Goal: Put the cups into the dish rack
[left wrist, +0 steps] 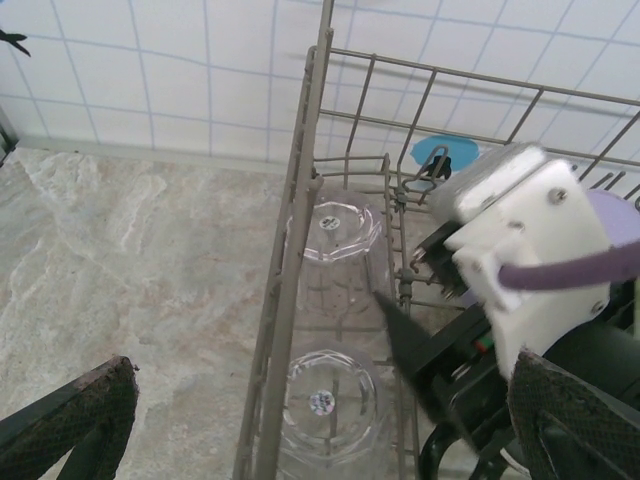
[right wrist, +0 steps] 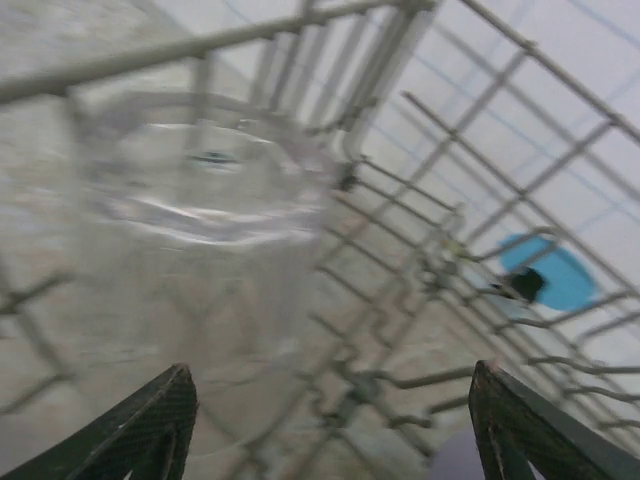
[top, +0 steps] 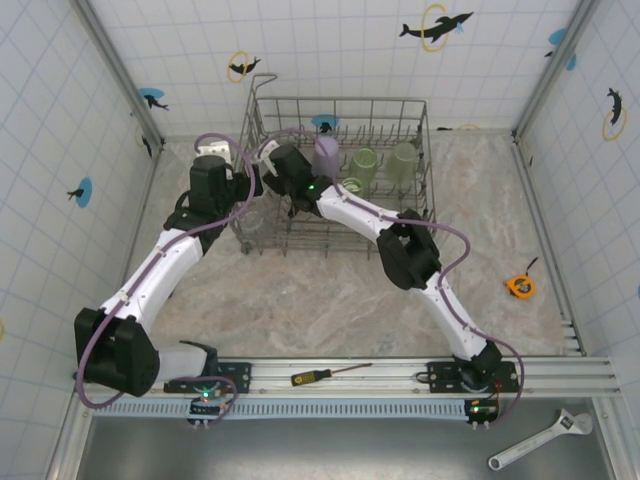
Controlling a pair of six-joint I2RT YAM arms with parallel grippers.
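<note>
The dish rack (top: 415,195) is a big box of thin grey wire with open grid walls, standing at 12 o'clock on the pale, speckled, stone-like table (top: 330,300). From above we see a smooth lavender cup (top: 327,153) near its middle and see-through green tumblers (top: 403,160) at that cup's 3 o'clock side, all inside the rack. The right arm (top: 405,250) reaches into the rack's 9 o'clock end.

Up close, the left wrist view gives us two clear glasses (left wrist: 335,235), round and shiny, turned bottom up in a row just inside the wire wall. The left gripper (left wrist: 325,380) faces that wall with its rough black pads (left wrist: 85,420) spread wide and nothing in them.

In the right wrist view a blurry clear glass (right wrist: 200,230) sits at 10 o'clock, and a round blue sticker (right wrist: 560,275) with a small dark shape shows through the wires at 3 o'clock. The right gripper (right wrist: 332,380) is spread wide too and pinches nothing.

The top view adds tools: a screwdriver (top: 318,376) with a yellow and black handle at 6 o'clock, a silver wrench (top: 540,442) at 5 o'clock and a round orange tape measure (top: 520,286) at 4 o'clock.
</note>
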